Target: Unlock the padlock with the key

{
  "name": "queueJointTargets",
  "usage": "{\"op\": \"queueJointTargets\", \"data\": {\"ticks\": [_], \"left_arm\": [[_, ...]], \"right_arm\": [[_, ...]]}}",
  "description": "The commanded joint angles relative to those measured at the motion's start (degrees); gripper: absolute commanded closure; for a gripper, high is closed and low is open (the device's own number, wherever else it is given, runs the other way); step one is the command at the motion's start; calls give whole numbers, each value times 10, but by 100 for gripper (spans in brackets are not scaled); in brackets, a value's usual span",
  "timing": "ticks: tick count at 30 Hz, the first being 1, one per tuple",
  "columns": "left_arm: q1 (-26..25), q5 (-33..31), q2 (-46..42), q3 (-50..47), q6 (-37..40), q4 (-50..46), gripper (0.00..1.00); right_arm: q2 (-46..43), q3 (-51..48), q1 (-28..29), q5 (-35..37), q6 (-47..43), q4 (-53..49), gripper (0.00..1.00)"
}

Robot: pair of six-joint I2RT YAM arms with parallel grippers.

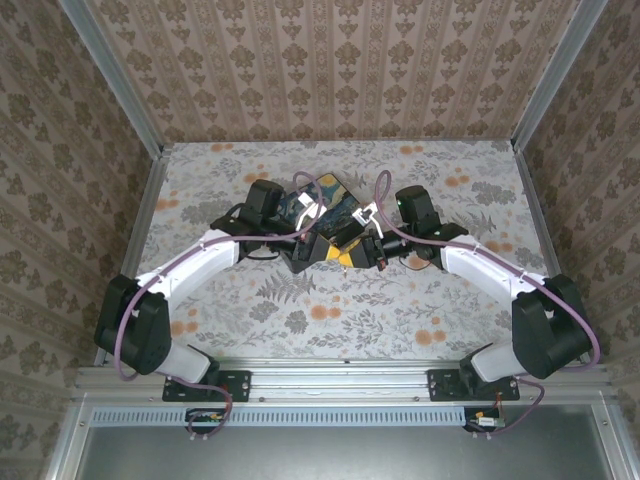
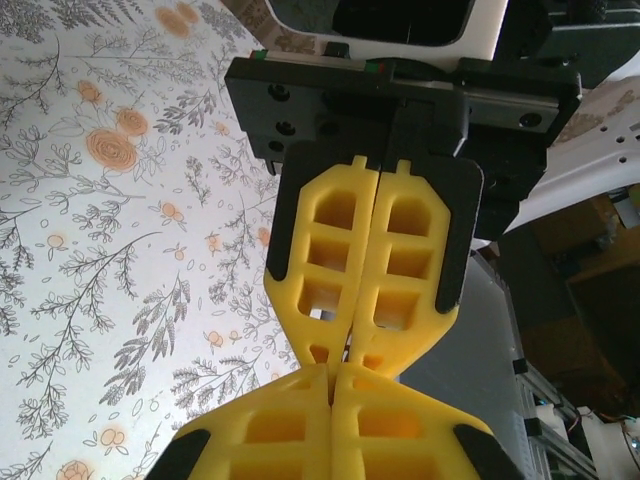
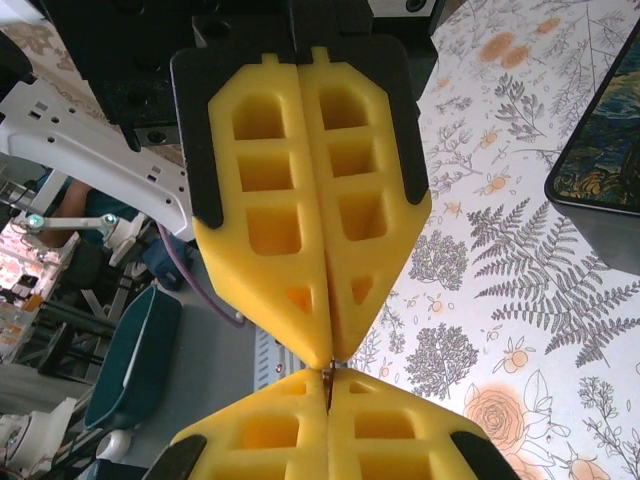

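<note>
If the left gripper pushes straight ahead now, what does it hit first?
The right gripper, shut and pointing back at it, tip to tip. The left gripper, also shut, looks nearly touching it.

left hand (image 2: pixel 332 385) and right hand (image 3: pixel 328 392) tip to tip over table (image 1: pixel 450 290) — box (image 1: pixel 338 195) just behind

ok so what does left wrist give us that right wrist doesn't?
Left wrist: right hand head-on. Right wrist: left hand head-on, plus a corner of the painted box at the right edge. Both: the two hands shut, tip to tip over the floral table; a tiny thing may sit between the tips, too small to identify.
</note>
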Motion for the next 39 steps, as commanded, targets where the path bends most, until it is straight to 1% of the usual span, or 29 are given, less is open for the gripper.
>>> {"op": "queueJointTargets", "data": {"ticks": [1,2,3,4,5,6,7,8,10,13,15,17,21,24,28,34,39], "left_arm": [[1,13,-15,5,4,5,100],[3,0,-17,4,-4,11,100],[7,-17,-19,-2,-21,23,100],[15,-26,-20,-9,-44,43,100],[21,-31,-20,-16,-65,63,100],[26,-34,-22,-27,-94,92,100],[29,-41,-26,-36,-122,125,100],[29,-49,-31,-45,-144,150,100],[29,-63,-41,-60,-193,203,100],[29,-83,-58,-86,-253,280,100],[31,-94,-64,-96,-270,305,100],[34,-99,-66,-100,-283,317,100],[41,-94,-66,-103,-297,333,100],[46,-93,-70,-106,-301,334,100],[52,-93,-77,-110,-304,338,100],[53,-76,-76,-115,-313,356,100],[54,-74,-81,-115,-307,347,100]], "right_arm": [[8,17,-4,-9,-1,-15,87],[5,15,-7,-12,3,-11,83],[1,10,-13,-16,12,-2,76],[-6,-1,-19,-10,31,19,70],[-14,-12,-24,-4,52,44,67],[-20,-26,-28,5,80,80,62],[-20,-42,-30,23,116,123,60],[-39,-53,-29,41,147,161,59],[-38,-80,-28,76,235,268,55],[-36,-104,-20,162,337,374,54],[-34,-107,-8,201,368,408,55],[-28,-94,6,213,373,405,57],[2,-77,16,205,388,413,61],[9,-79,17,200,397,429,65],[12,-81,19,194,408,448,73],[24,-91,20,195,436,498,74],[32,-90,26,178,445,525,82]]}}
